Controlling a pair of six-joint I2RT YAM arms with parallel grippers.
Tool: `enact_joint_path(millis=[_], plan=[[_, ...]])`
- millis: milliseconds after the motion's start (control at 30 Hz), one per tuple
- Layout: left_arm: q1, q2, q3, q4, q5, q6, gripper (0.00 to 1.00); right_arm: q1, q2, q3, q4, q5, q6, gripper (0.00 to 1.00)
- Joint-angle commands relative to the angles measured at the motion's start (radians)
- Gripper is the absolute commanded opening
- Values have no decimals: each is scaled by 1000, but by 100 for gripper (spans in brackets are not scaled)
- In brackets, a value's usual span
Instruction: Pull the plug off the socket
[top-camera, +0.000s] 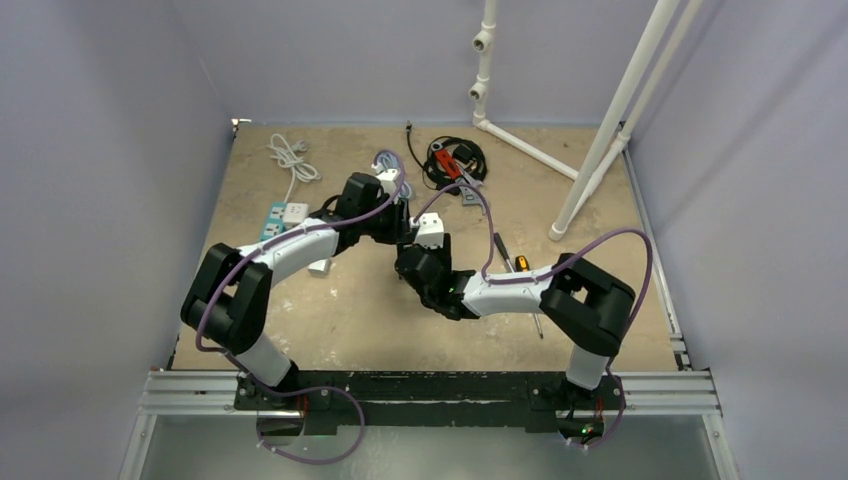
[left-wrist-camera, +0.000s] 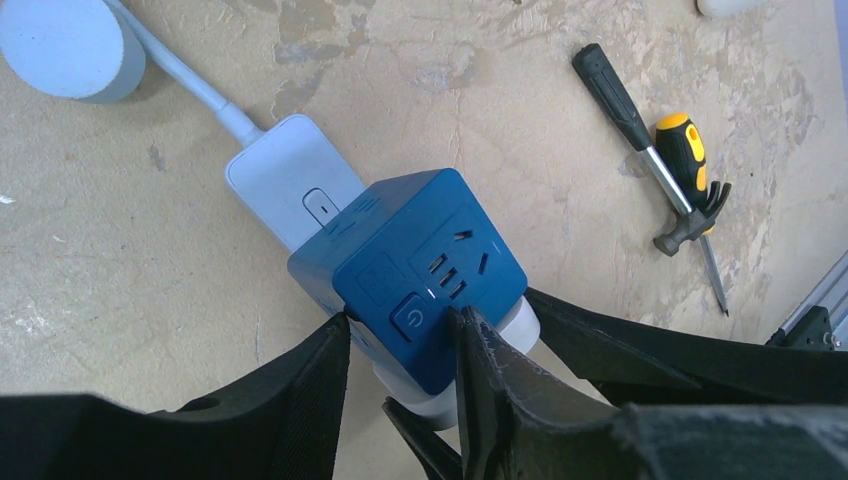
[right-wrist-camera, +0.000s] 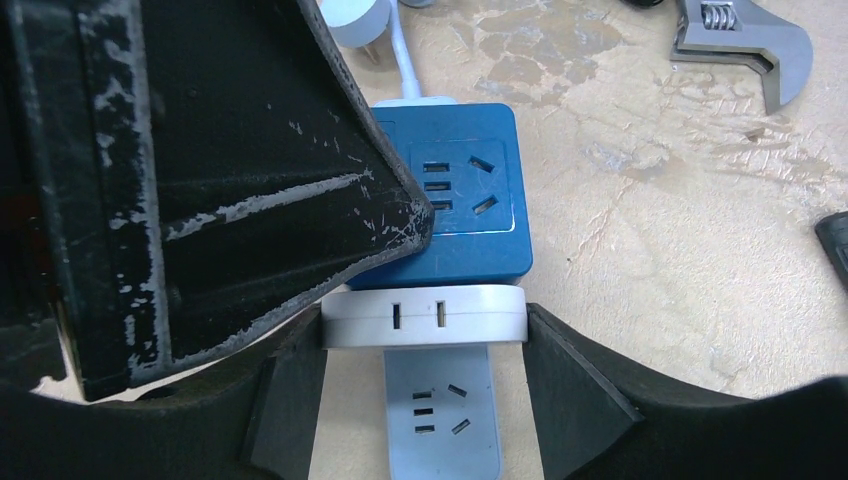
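Both arms meet mid-desk (left-wrist-camera: 150, 270). Left end effector (left-wrist-camera: 400, 335) is clamped across the blue cube socket (left-wrist-camera: 420, 250). Right end effector (right-wrist-camera: 425, 355) is closed on the white block (right-wrist-camera: 425, 318) seated against the cube's near face. A pale strip (right-wrist-camera: 440, 410) with socket holes shows below it, can't tell if they're joined. I read the cube/block seam as the joint to break, but the pale strip's corded end (left-wrist-camera: 290, 180) also shows beyond the cube, so not certain. Plan: left holds the cube rigid, right draws straight back along the pin axis, no twist, no rocking. Room: bare desk behind the right wrist toward the bases, fine for retreat. Hammer (left-wrist-camera: 690, 215) and screwdriver (left-wrist-camera: 685, 150) lie just beside the right forearm, wrench (right-wrist-camera: 740, 50) beyond the cube, rail (left-wrist-camera: 810, 310) at the right edge. Avoid any sideways swing.
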Motion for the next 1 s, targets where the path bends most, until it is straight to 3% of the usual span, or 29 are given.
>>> enact_joint_path(millis=[0,400,767,967], plan=[[-20,72,-16,-98,-24,29,38,0,-54,10,41,23,20,8],[-20,83,1,-133,-87,52,36,-156,-230,-149,277,-346,-71,8],[-20,95,5,-138,-83,53,36,-155,-265,-162,270,-233,-78,7],[-19,100,10,-140,-81,53,36,-68,-232,-126,221,-98,-66,3]])
